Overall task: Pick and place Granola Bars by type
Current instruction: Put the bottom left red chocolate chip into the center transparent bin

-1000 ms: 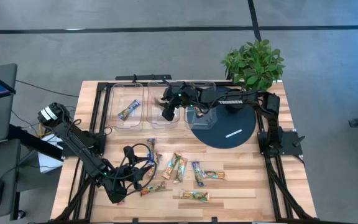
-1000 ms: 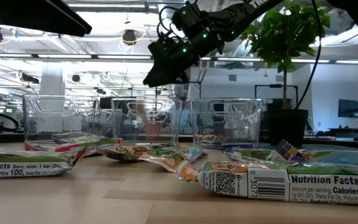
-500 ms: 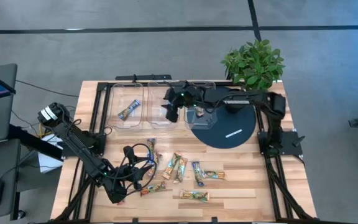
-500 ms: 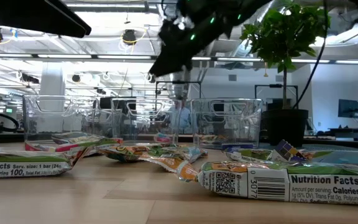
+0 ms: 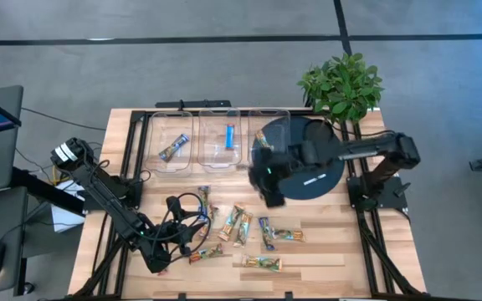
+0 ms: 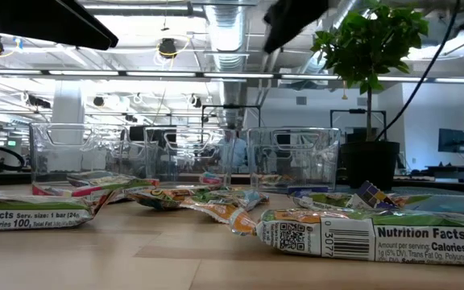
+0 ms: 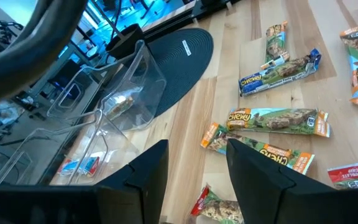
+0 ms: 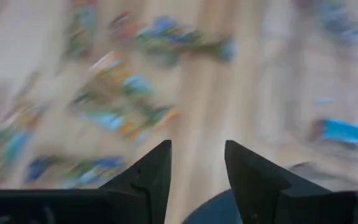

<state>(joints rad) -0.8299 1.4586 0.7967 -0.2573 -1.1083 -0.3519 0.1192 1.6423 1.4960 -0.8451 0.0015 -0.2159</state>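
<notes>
— Blue-wrapped granola bar (image 5: 229,135): where do you see it?
— In your middle clear plastic bin (image 5: 222,139); a second bar (image 5: 173,149) lies in the left bin (image 5: 172,143), and the loose shiny wrapped bars (image 5: 243,227) lie scattered on the wooden table (image 5: 333,242) nearer the front edge.
— And your grippers?
— Your right gripper (image 5: 273,196) hangs at the dark round disc (image 5: 306,159)'s edge, fingers (image 8: 148,176) parted, holding nothing. Your left gripper (image 7: 194,177) waits well above the table near the loose bars, fingers apart and empty

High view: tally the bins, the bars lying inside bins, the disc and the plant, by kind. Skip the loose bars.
Bins: 3
Bars in bins: 3, one per bin
Disc: 1
Plant: 1
Total: 8
</notes>
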